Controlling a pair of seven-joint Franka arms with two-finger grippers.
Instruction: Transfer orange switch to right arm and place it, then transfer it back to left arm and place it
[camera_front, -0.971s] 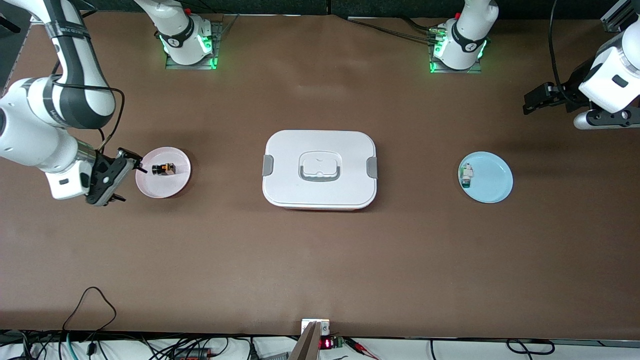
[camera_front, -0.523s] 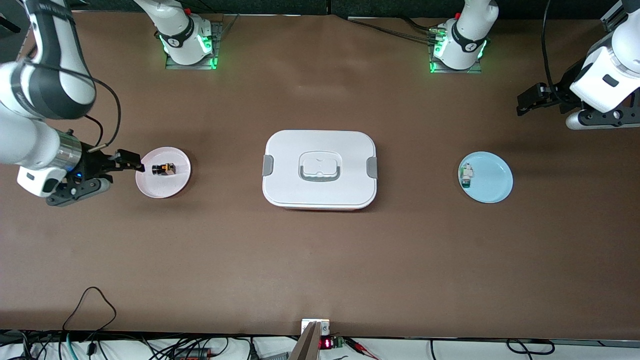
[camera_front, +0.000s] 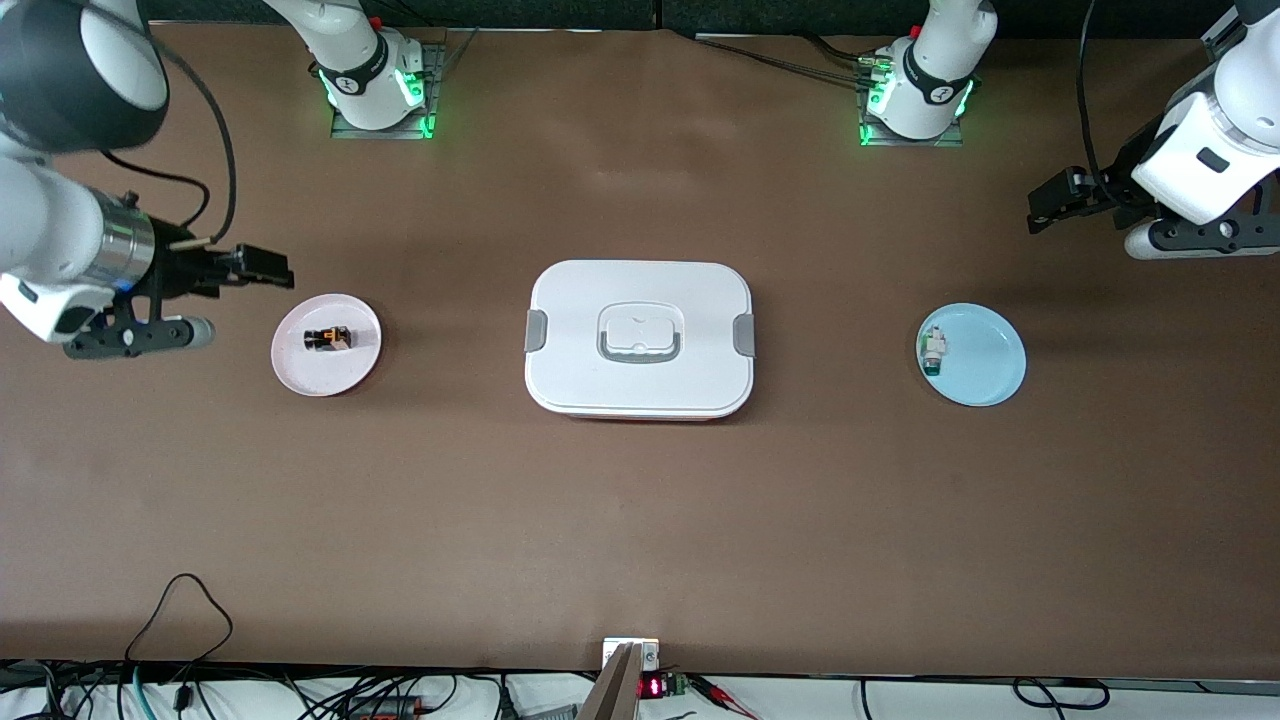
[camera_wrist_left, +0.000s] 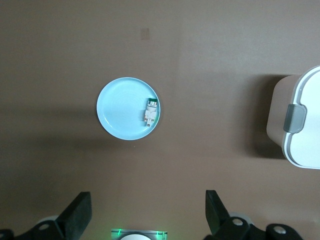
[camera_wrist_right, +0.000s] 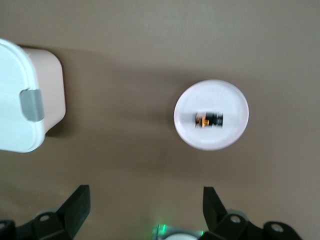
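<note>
Down on the table (camera_front: 640, 520), nearest the front camera among the things in play, sits the box (camera_front: 640, 338), white lid shut, grey clips at both ends, grey handle sunk in the top, planted midway between the two plates. Toward the right arm's end, level with the box, lies a pink plate (camera_front: 326, 344), and there on it rests the orange switch (camera_front: 327, 338), small, black with orange, lying flat near the plate's middle, untouched. Toward the left arm's end, level with the box too, lies a blue plate (camera_front: 972, 354), carrying a small white-and-green part (camera_front: 932, 351) close to the rim on the side facing the box.

Up in the air now: the right gripper (camera_front: 262, 267), hanging over bare table just beside the pink plate, fingers (camera_wrist_right: 75, 207) spread wide with nothing between them. In the right wrist view, clear sight of the switch (camera_wrist_right: 210, 119) on its plate (camera_wrist_right: 211, 115) and a corner of the box (camera_wrist_right: 30, 110).

Out at the left arm's end, the left gripper (camera_front: 1050, 205), raised over bare table well apart from the blue plate, fingers (camera_wrist_left: 77, 215) spread wide as well, holding nothing. In the left wrist view, the blue plate (camera_wrist_left: 129, 108) with its part (camera_wrist_left: 150, 112), and an end of the box (camera_wrist_left: 300, 120) with one grey clip.
</note>
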